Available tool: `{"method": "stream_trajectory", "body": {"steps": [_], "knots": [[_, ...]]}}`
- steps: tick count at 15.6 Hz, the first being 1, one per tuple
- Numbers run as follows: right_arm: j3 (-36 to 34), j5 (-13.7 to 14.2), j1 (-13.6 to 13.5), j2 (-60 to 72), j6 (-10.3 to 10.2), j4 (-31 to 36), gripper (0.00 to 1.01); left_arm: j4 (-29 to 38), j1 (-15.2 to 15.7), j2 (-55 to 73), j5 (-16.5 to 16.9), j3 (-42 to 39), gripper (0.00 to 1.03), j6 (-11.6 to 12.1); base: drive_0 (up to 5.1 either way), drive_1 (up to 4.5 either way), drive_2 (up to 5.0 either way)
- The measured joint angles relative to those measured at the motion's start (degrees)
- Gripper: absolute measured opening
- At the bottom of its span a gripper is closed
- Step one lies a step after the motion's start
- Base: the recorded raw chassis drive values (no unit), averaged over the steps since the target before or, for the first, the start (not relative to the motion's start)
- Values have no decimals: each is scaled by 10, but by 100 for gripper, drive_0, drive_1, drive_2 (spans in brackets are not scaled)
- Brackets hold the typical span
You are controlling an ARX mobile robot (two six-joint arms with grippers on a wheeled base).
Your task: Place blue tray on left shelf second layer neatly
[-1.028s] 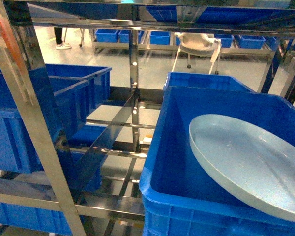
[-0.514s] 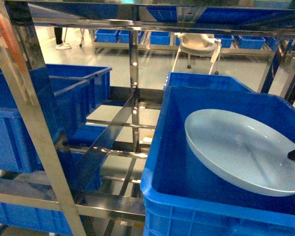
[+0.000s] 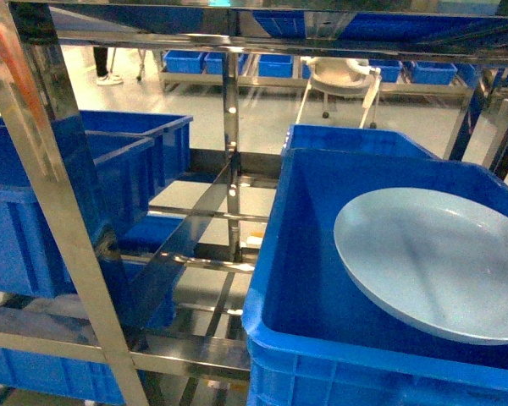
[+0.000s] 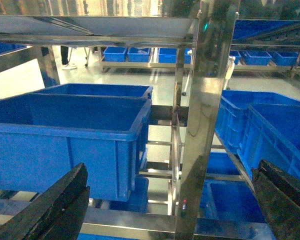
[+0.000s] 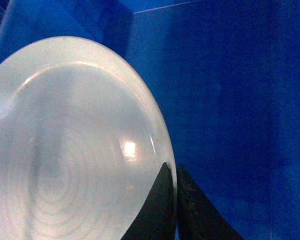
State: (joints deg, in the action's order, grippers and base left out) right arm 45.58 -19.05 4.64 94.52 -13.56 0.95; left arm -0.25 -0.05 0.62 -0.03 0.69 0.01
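Pinching the blue tray (image 5: 65, 150) rim between our right gripper (image 5: 175, 200) fingers, smooth round ringed plastic, inside ribbed crate (image 3: 305, 338); left gripper (image 4: 165, 210) fingers spread.

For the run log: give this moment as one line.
right hand: shut on rim of round pale-blue plastic tray | tray: tilted inside dark-blue rectangular crate | left hand: open, holding nothing

A warehouse — steel shelving (image 3: 63, 211) stacked with blue crates (image 4: 65, 135) over bare floor.
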Motion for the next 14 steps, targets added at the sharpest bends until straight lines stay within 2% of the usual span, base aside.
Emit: {"method": "stream_trajectory", "body": {"steps": [3, 6, 7, 10, 12, 14], "knots": [[-6, -3, 16, 25, 8, 0, 2, 0, 0, 0, 0, 0, 98, 0, 0, 0, 0], [-26, 6, 25, 42, 16, 47, 2, 0, 0, 0, 0, 0, 98, 0, 0, 0, 0], [-32, 6, 25, 42, 16, 70, 7, 0, 0, 0, 0, 0, 98, 0, 0, 0, 0], [-47, -29, 21, 30, 10, 86, 41, 0, 0, 0, 0, 0, 98, 0, 0, 0, 0], [-92, -60, 12, -20, 2, 50, 65, 0, 0, 0, 0, 0, 98, 0, 0, 0, 0], [-151, -91, -12, -132, -4, 0, 88, 0, 0, 0, 0, 0, 98, 0, 0, 0, 0]]}}
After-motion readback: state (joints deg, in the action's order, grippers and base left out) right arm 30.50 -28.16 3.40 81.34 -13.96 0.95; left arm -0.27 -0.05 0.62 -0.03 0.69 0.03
